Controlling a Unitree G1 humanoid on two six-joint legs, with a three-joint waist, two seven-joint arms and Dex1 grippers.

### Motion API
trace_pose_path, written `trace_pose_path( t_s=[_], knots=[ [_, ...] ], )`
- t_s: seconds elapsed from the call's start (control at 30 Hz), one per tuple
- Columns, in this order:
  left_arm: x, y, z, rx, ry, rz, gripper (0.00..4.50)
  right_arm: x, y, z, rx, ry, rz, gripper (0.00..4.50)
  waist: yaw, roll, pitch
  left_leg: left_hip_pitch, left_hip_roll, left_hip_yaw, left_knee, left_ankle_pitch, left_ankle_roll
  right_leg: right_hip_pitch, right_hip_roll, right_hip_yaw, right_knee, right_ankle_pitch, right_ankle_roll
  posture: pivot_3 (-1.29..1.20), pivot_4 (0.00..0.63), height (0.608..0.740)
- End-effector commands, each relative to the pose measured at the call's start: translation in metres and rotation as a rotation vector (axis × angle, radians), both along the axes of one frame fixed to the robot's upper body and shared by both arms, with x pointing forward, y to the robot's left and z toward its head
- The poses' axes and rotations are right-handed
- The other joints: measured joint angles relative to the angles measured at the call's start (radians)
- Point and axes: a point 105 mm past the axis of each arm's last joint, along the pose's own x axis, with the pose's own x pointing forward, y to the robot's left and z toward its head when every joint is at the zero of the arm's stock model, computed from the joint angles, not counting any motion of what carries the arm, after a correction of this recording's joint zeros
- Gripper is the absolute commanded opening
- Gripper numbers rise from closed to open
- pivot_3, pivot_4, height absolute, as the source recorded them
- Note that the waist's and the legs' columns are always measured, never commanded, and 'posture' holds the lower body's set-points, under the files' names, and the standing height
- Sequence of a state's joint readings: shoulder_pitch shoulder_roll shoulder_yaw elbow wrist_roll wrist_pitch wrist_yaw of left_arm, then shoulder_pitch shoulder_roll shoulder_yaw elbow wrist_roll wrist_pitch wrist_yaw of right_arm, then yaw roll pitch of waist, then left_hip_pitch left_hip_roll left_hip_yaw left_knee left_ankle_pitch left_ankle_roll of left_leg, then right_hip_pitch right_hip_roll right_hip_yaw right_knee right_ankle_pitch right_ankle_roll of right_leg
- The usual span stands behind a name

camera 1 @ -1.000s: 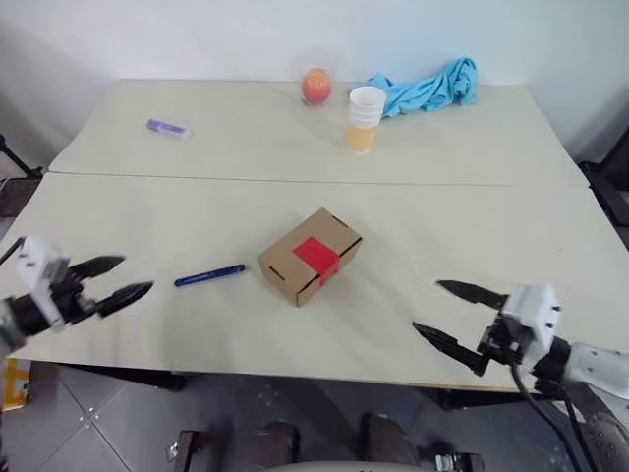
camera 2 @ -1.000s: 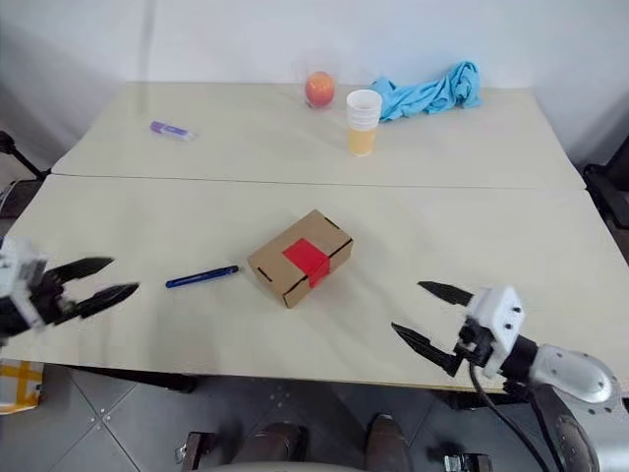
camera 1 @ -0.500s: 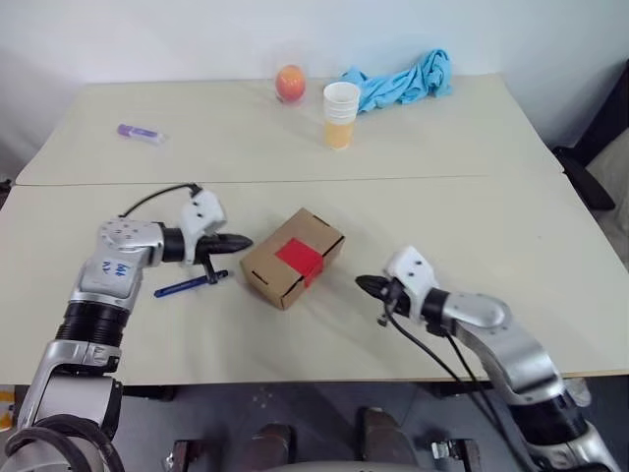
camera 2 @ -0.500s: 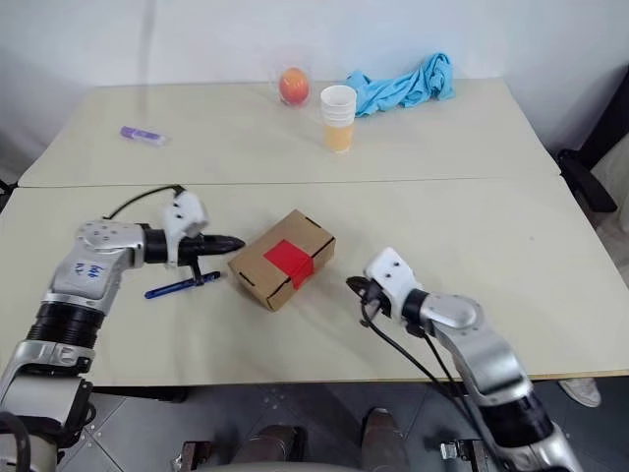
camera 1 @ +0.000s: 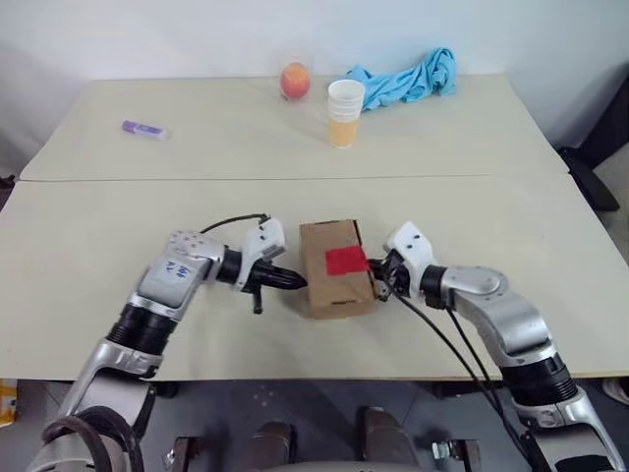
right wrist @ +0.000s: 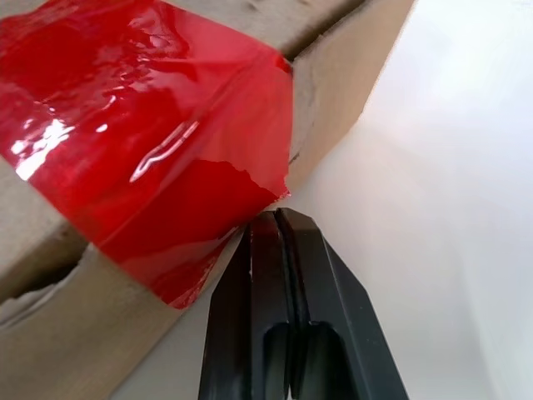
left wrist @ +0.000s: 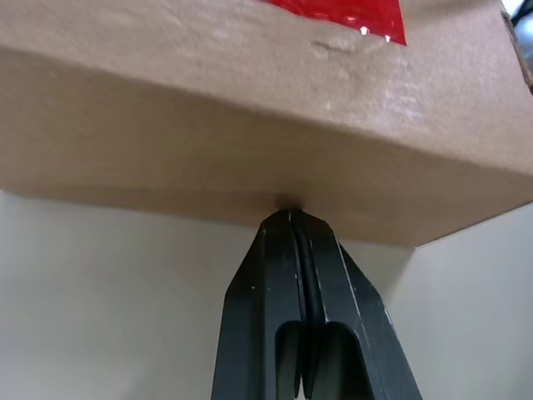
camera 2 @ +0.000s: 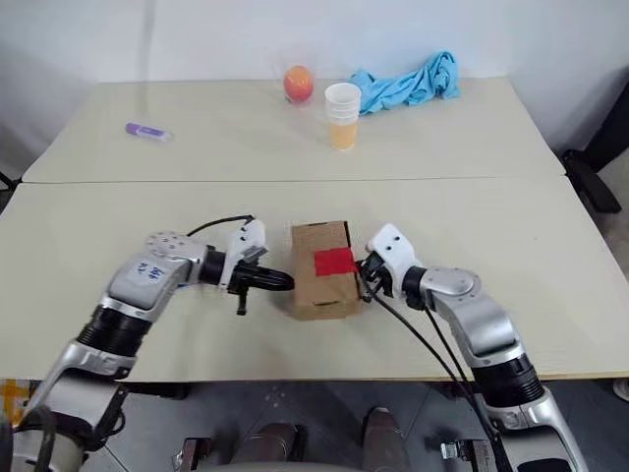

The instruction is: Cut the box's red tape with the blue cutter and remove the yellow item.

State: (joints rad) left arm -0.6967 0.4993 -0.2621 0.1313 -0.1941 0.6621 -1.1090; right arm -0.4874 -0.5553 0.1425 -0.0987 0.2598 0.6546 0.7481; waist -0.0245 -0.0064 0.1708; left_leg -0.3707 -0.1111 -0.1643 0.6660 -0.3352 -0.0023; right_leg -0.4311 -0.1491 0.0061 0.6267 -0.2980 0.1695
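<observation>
The brown box (camera 1: 329,287) lies square-on in the middle of the near table, with the red tape (camera 1: 346,261) on its top, running over the right edge. My left gripper (camera 1: 298,283) is shut, and its tip presses the box's left wall (left wrist: 208,158). My right gripper (camera 1: 374,268) is shut too, with its tip against the box's right side just under the torn edge of the red tape (right wrist: 150,150). Neither gripper holds anything. The blue cutter is hidden. The yellow item is partly in view at the lower left.
On the far table stand an orange-red fruit (camera 1: 294,79), a stack of white cups with orange inside (camera 1: 344,111), a crumpled blue cloth (camera 1: 408,79) and a purple-and-white marker (camera 1: 144,129). A seam (camera 1: 118,180) divides the two tables.
Both grippers shut and came in from the table's sides to the box's two flanks. The box turned from lying diagonal to lying square-on. The camera view shifted as well.
</observation>
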Motion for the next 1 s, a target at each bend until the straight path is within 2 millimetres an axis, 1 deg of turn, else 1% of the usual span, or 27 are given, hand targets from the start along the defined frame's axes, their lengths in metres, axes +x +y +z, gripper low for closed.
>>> trace_pose_path(
  t_s=[0.03,0.17,0.23,0.4,0.5,0.6,0.67,0.7,0.73,0.77,0.8,0.83,0.87,0.9,0.93,1.0],
  knots=[
    [0.0,-0.024,0.007,-0.041,-0.025,-0.029,0.02,0.007,-0.006,0.013,0.005,-0.024,0.04,0.0,0.0,0.0,0.0,0.0,0.0,0.0,0.0,0.0,0.0,0.0,0.0,0.0,0.0,0.0,0.0,0.0,0.15,0.74],
    [0.001,-0.033,0.006,-0.059,-0.023,-0.022,0.02,0.018,-0.022,0.011,-0.056,-0.031,0.037,0.0,-0.001,0.0,0.0,0.0,0.0,0.001,0.0,0.0,0.0,0.0,0.0,0.0,0.0,0.0,0.0,0.0,0.15,0.74],
    [0.0,-0.036,0.005,-0.066,-0.019,-0.026,0.02,0.023,-0.026,0.01,-0.069,-0.043,0.036,0.0,-0.001,0.0,0.0,0.0,0.0,0.001,0.001,0.0,0.0,0.0,0.0,0.0,0.0,0.0,0.0,0.0,0.15,0.74],
    [-0.009,-0.044,0.001,-0.08,0.01,-0.055,0.02,0.036,-0.04,0.008,-0.149,-0.11,0.058,0.0,-0.001,0.0,0.0,0.001,0.0,0.002,0.002,0.0,0.0,0.001,0.0,0.0,0.0,0.001,0.0,0.0,0.15,0.74],
    [-0.012,-0.047,-0.002,-0.081,0.014,-0.06,0.02,0.039,-0.045,0.008,-0.209,-0.158,0.111,0.0,-0.001,0.0,0.0,0.001,0.0,0.003,0.003,0.0,0.0,0.001,0.0,0.001,0.0,0.002,0.0,0.0,0.15,0.74],
    [-0.01,-0.04,0.002,-0.098,-0.006,-0.028,0.02,0.036,-0.052,0.027,-0.14,-0.205,0.125,0.0,-0.001,0.0,0.0,0.001,0.001,0.003,0.004,0.0,0.0,0.001,0.0,0.001,0.0,0.002,0.0,0.0,0.15,0.74],
    [-0.009,-0.029,0.01,-0.137,-0.017,-0.003,0.02,0.027,-0.059,0.04,-0.114,-0.254,0.151,0.0,-0.001,0.0,0.0,0.001,0.001,0.004,0.003,0.0,0.0,0.001,0.0,0.001,0.0,0.002,0.0,0.0,0.15,0.74],
    [-0.009,-0.019,0.018,-0.179,-0.019,0.014,0.02,0.021,-0.066,0.047,-0.082,-0.257,0.149,0.0,-0.001,0.0,0.0,0.001,0.001,0.004,0.002,0.0,0.0,0.0,0.0,0.001,0.0,0.002,0.0,0.0,0.15,0.74],
    [-0.007,-0.002,0.026,-0.22,-0.026,0.055,0.02,0.011,-0.075,0.054,-0.047,-0.251,0.153,0.0,0.0,0.0,0.0,0.001,0.001,0.003,0.002,0.0,0.0,0.0,0.0,0.001,0.0,0.002,0.0,0.0,0.15,0.74],
    [-0.006,0.01,0.032,-0.244,-0.033,0.083,0.02,0.004,-0.081,0.058,-0.025,-0.243,0.156,0.0,0.0,0.0,0.0,-0.001,0.001,0.003,0.001,0.0,0.0,-0.001,0.0,0.001,-0.001,0.002,0.0,0.0,0.15,0.74],
    [-0.007,0.026,0.036,-0.25,-0.061,0.096,0.02,-0.006,-0.088,0.062,-0.001,-0.25,0.166,0.0,0.0,0.0,0.0,-0.001,0.001,0.003,0.001,0.0,0.0,-0.002,0.0,0.001,-0.001,0.002,0.0,0.0,0.15,0.74],
    [-0.008,0.036,0.038,-0.247,-0.081,0.101,0.02,-0.011,-0.091,0.064,0.011,-0.257,0.173,0.0,-0.001,0.0,0.0,-0.001,0.001,0.003,0.001,0.0,0.0,-0.002,0.0,0.001,-0.001,0.002,0.0,0.0,0.15,0.74],
    [-0.009,0.052,0.038,-0.229,-0.096,0.122,0.02,-0.022,-0.094,0.065,0.047,-0.23,0.188,0.0,-0.003,0.0,0.0,-0.001,0.002,0.003,0.0,0.0,0.0,-0.002,0.0,0.001,-0.001,0.002,0.0,0.0,0.15,0.74],
    [-0.008,0.071,0.043,-0.215,-0.136,0.158,0.0,-0.036,-0.093,0.066,0.088,-0.199,0.22,0.35,-0.003,0.001,0.0,0.001,0.002,0.004,0.0,0.0,0.0,-0.001,0.0,0.001,-0.001,0.002,0.0,0.0,0.15,0.74],
    [-0.01,0.085,0.052,-0.242,-0.162,0.18,0.19,-0.048,-0.089,0.067,0.118,-0.183,0.255,0.57,-0.003,0.001,0.0,0.001,0.002,0.005,0.0,0.0,0.0,-0.001,0.0,0.001,-0.001,0.002,0.0,0.0,0.15,0.74],
    [-0.015,0.108,0.068,-0.275,-0.235,0.196,0.62,-0.064,-0.08,0.073,0.183,-0.194,0.28,1.22,-0.003,0.001,0.0,0.001,0.004,0.005,0.0,-0.001,-0.001,-0.001,0.001,0.001,-0.002,0.002,0.0,0.0,0.15,0.74]
  ],
)
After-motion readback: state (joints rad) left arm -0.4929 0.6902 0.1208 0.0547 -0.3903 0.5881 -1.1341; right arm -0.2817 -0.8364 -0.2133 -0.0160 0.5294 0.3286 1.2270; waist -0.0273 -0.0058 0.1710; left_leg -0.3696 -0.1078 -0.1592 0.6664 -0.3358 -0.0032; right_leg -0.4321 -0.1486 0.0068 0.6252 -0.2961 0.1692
